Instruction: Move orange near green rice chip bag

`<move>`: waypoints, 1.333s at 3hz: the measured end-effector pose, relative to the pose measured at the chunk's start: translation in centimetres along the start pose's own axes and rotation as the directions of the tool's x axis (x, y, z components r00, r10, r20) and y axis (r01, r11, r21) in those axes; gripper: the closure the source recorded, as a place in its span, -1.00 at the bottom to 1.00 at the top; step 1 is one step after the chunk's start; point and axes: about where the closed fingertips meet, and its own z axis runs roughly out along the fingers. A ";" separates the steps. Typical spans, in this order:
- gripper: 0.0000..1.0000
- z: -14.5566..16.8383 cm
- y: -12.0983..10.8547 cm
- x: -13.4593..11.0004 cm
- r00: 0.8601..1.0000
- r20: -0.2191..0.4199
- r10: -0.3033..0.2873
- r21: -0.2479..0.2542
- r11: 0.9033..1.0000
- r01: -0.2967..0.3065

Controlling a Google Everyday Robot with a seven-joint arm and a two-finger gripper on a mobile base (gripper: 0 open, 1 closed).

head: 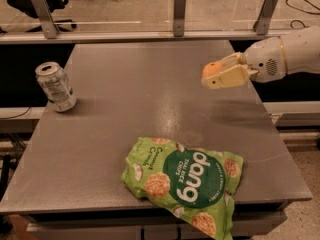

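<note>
The rice chip bag (185,181) lies on the table (150,94) at its front edge, right of the middle, with its lower corner hanging over that edge. The soda can (56,86) stands on the table at its left edge, about midway back. The gripper (212,75) hangs above the table's right side, about midway back and clear of the surface, with the orange (214,68) held between its fingers. Its arm (290,56) reaches in from beyond the table's right edge. Behind the table's far edge runs a rail with three posts (180,11).
</note>
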 end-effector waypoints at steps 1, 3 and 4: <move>1.00 -2.2 2.1 2.7 1.000 -0.009 0.027 -0.066 0.997 -0.027; 1.00 -2.7 5.2 6.8 1.000 0.016 0.025 -0.185 0.983 -0.022; 0.65 -1.5 6.4 8.1 1.000 0.026 0.012 -0.241 0.971 -0.006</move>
